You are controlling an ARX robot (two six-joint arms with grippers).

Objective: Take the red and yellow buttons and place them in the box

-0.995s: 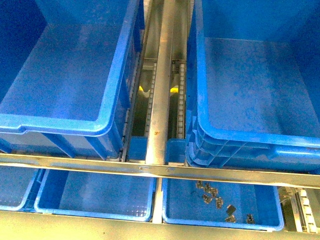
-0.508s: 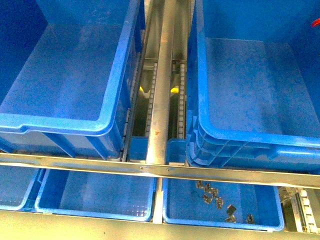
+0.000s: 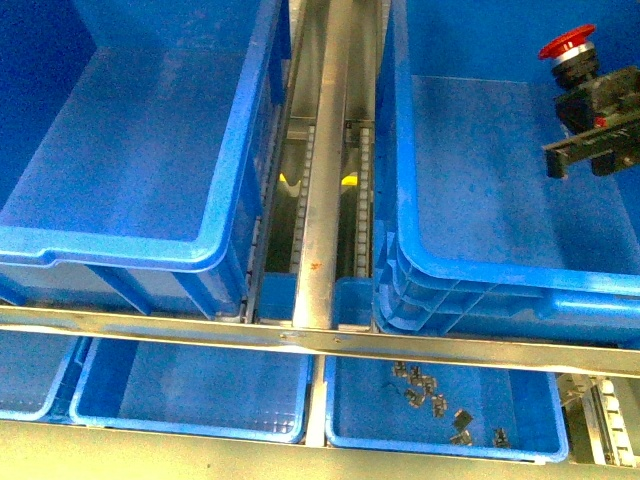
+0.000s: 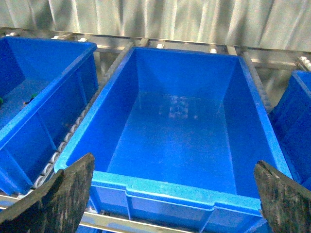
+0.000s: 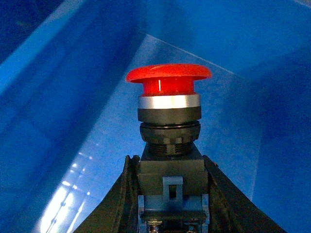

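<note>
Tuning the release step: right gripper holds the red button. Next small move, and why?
Probably lower the right gripper a little: it is shut on the red button, inside the large blue bin but seemingly above its floor.

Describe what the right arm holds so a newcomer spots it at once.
Find the big blue bin on the right. Over its right side, the right pincer grips a button by its black body. Its red mushroom cap above a silver ring is the only red in view.

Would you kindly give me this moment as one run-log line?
right gripper: shut on red button | place: over box | left gripper: open, empty | release: not yet
</note>
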